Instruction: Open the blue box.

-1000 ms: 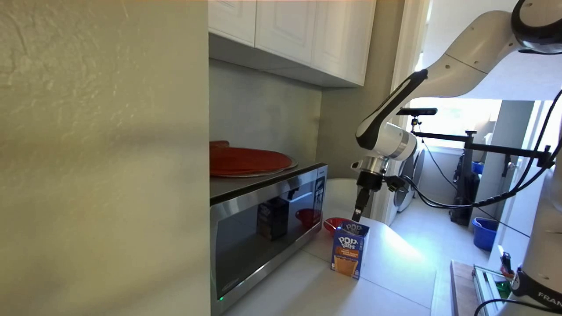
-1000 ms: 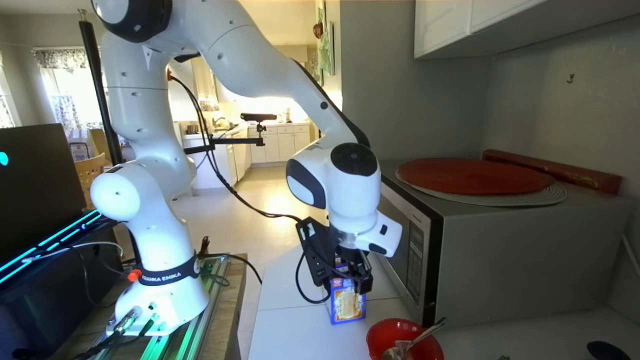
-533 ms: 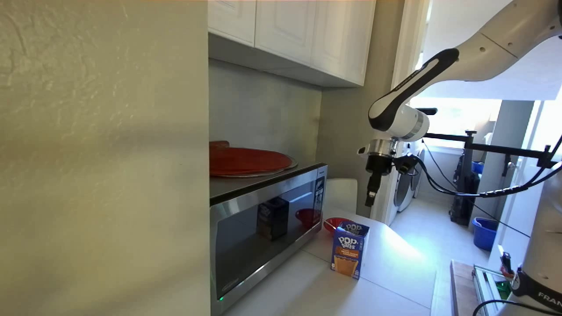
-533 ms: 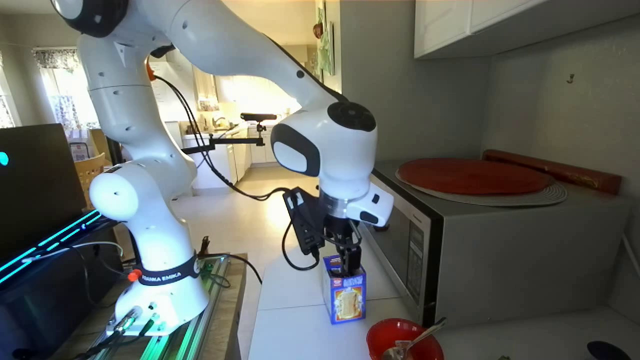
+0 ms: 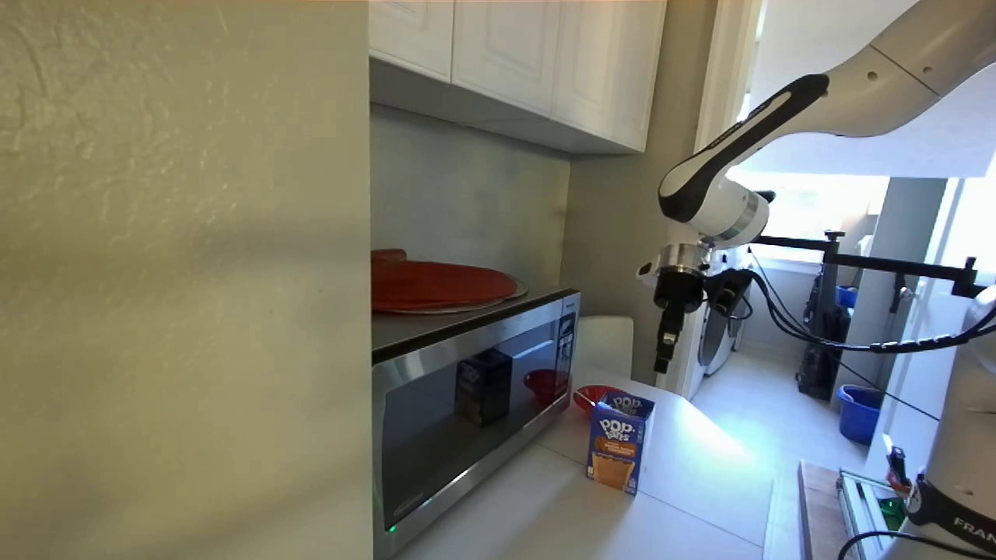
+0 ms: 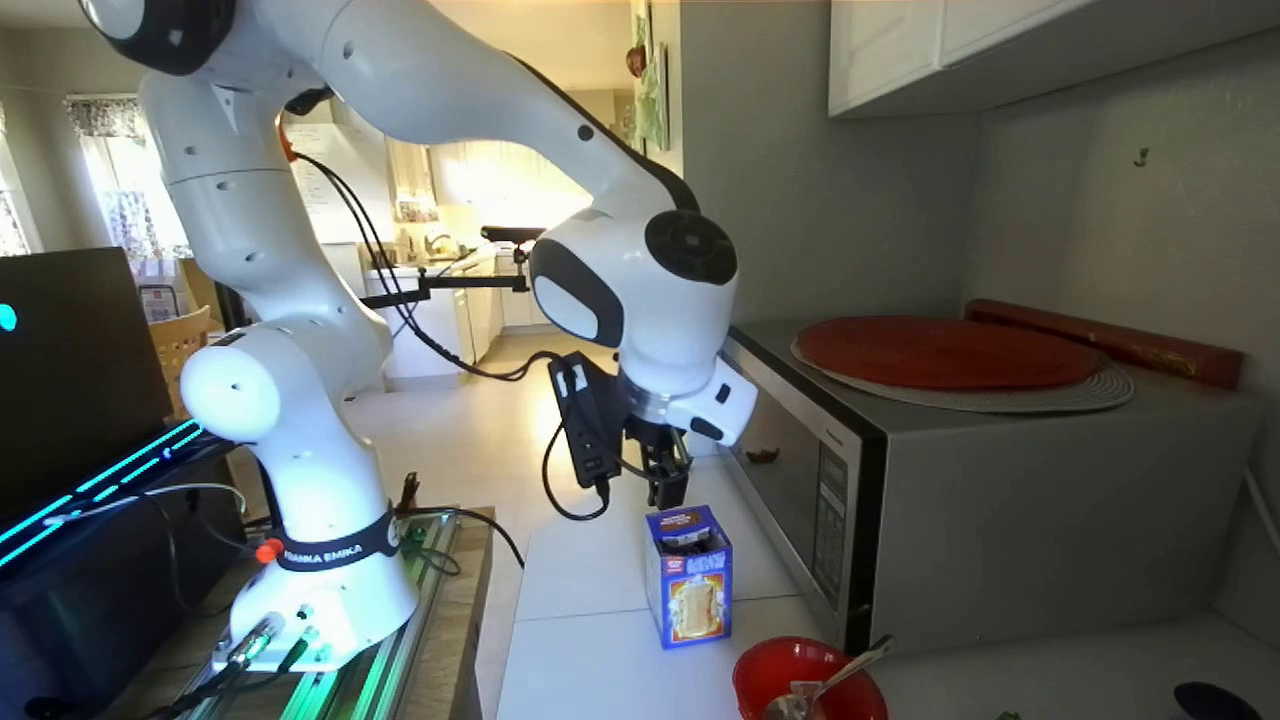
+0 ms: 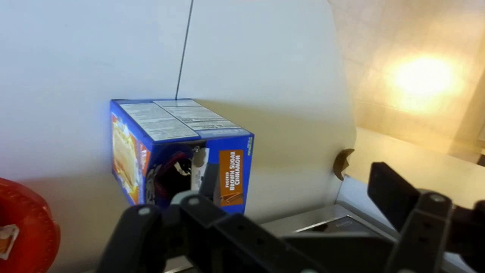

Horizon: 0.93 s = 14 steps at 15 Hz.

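Observation:
The blue box (image 5: 616, 443) stands upright on the white counter in front of the microwave; it also shows in an exterior view (image 6: 696, 600) and in the wrist view (image 7: 170, 123). Part of its top is open, with a dark inside and something shiny in it. The rest of the top is a blue panel with an orange-brown label. My gripper (image 5: 663, 364) hangs above and beside the box, apart from it, as an exterior view (image 6: 667, 495) also shows. In the wrist view its fingers (image 7: 297, 182) are spread with nothing between them; the near finger overlaps the box top in the picture.
A red bowl (image 6: 752, 682) with spoons stands close to the box. The microwave (image 6: 1050, 540) borders the counter and carries a red round mat (image 6: 950, 352). A small brown piece (image 7: 343, 163) lies by the microwave. White cabinets (image 5: 506, 58) hang above.
My gripper was low at the box a second ago. It has risen and drawn back off the box toward the robot's base, leaving the top in view. The box has not moved.

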Each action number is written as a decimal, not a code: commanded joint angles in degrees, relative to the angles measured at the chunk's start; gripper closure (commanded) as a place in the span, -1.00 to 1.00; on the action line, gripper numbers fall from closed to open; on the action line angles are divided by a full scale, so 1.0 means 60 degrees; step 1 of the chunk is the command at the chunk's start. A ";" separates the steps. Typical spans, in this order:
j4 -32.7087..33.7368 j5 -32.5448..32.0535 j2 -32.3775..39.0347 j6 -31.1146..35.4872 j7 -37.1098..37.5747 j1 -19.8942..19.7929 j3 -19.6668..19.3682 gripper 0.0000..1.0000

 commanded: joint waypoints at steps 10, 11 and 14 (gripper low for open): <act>-0.1065 0.3138 0.0377 0.2008 -0.2506 0.0407 0.0017 -1.00; -0.1086 0.3438 0.0443 0.2242 -0.2800 0.0432 0.0046 -1.00; -0.1127 0.4110 0.0752 0.2913 -0.3535 0.0503 0.0180 -1.00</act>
